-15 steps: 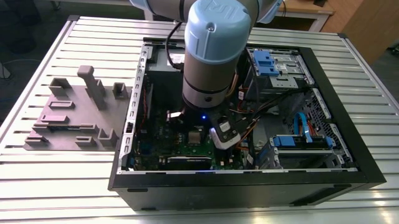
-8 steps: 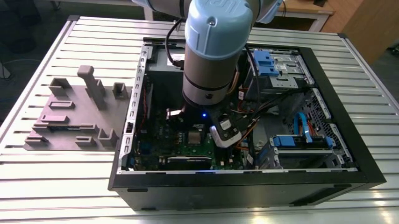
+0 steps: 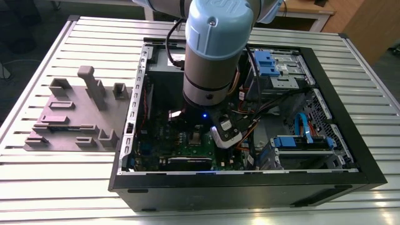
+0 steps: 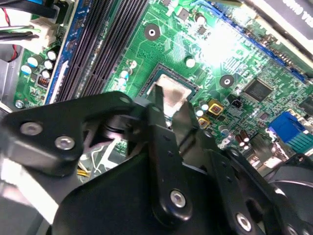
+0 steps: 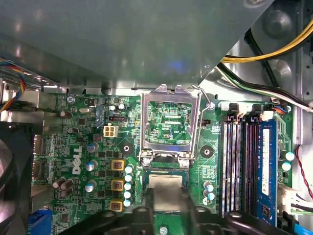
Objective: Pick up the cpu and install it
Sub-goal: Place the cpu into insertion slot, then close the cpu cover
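Closing on the cpu point(image 4: 173, 90) by opposite edges, gripper point(image 4: 171, 102) jaws still partly open, low over motherboard point(image 4: 166, 44), beside socket frame point(image 5: 145, 122).

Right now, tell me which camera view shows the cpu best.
The first wrist view: it faces the cpu squarely, silver top beside the open socket frame, one edge behind the gripper. The second wrist view catches it obliquely, with the gripper across part of it. In the exterior view it is visible but small.

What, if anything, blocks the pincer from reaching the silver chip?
Probably nothing, so yes: the pincer sits right at the chip, and the metal frame lies flipped open beside it.
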### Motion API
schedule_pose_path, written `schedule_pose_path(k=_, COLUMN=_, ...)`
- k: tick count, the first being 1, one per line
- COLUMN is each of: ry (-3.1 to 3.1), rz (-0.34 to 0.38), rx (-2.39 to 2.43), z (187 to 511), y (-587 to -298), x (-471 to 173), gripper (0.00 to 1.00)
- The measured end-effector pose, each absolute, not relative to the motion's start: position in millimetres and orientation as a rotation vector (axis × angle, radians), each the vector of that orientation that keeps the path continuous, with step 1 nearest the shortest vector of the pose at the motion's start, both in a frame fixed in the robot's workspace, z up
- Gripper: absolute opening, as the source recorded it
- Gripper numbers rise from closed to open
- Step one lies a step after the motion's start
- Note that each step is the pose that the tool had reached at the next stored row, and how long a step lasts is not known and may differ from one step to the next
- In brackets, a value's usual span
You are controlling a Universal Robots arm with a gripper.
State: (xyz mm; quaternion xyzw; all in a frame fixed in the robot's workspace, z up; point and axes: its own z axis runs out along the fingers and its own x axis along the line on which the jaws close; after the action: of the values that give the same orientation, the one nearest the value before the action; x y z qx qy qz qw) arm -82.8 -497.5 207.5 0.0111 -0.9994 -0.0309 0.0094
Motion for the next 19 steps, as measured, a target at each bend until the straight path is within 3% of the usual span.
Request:
schedule_pose_path(k=7, ry=-3.121, rz=-0.097, rx=0.034, z=207.5, y=-497.5, x=-82.8, gripper=0.1)
schedule_pose_path(k=19, ry=-3.121, rz=-0.101, rx=0.034, z=207.5, y=-497.5, x=-82.8, gripper=0.1)
